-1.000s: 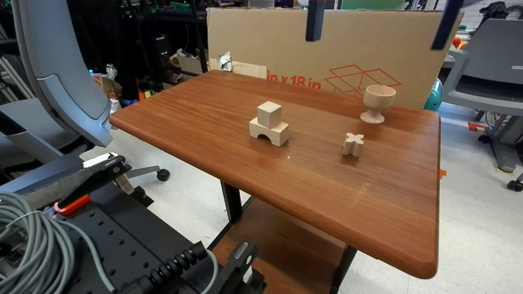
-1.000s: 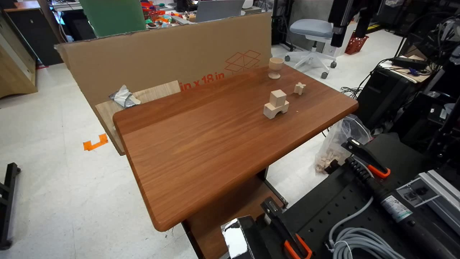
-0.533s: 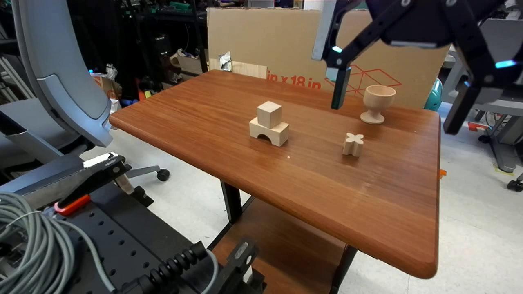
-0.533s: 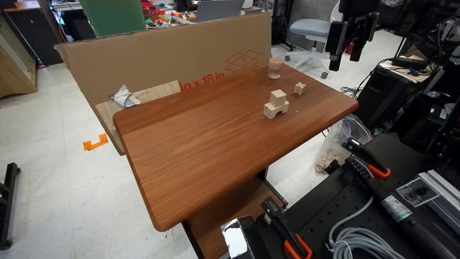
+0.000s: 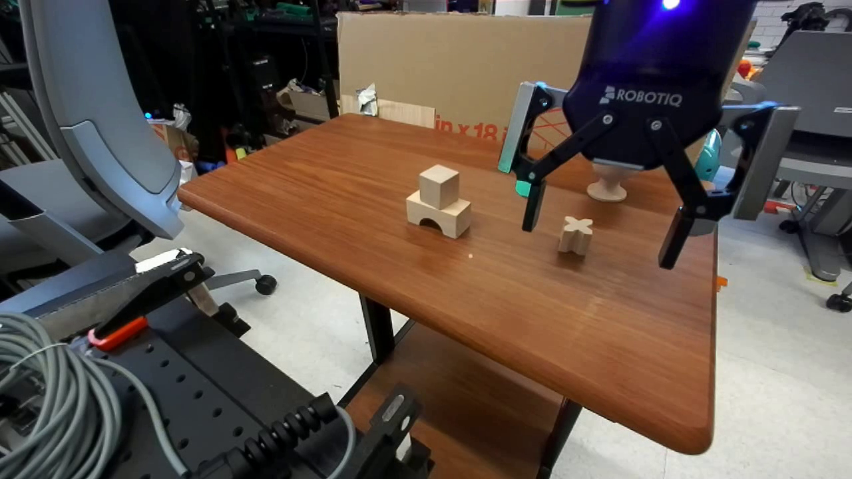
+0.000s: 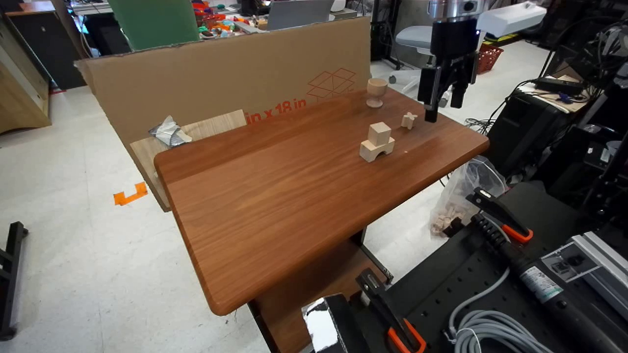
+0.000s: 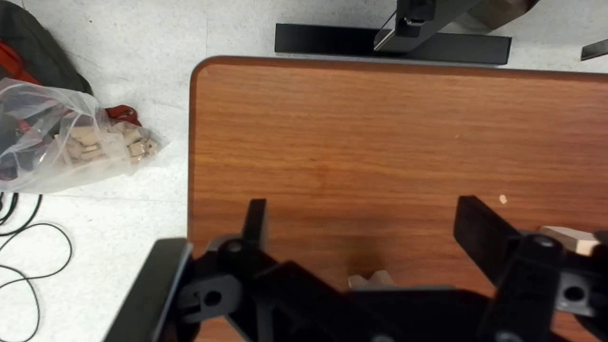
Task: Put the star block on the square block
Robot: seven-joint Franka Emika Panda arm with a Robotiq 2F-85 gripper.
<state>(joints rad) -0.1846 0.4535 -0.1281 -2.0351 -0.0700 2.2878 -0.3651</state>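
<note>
– where is the star block (image 5: 575, 235)?
– on the tabletop (image 5: 313, 179). it stands up straight, star shape facing up, not far from the short edge that has the goblet (image 6: 377, 90) by its corner.
– what does the gripper (image 6: 444, 113) hold?
– nothing. its fingers (image 7: 479, 225) are spread wide apart, and i see just air between them.
– can it go straight down, then?
– i don't think so. in the wrist view the star block shows low, about halfway from one finger to the other, and the gripper's body hides part of it. so i guess it lies below, and a bit over toward the long edge by the cardboard (image 5: 426, 66).
– so one finger can go on each side of it?
– i think so. the gripper should slide toward that cardboard edge first, then go down.
– and where is the square block (image 5: 439, 187)?
– on top of the arch block (image 5: 449, 221), farther from the goblet's short edge. i think a bump could knock it off, so the star block needs a soft landing.
</note>
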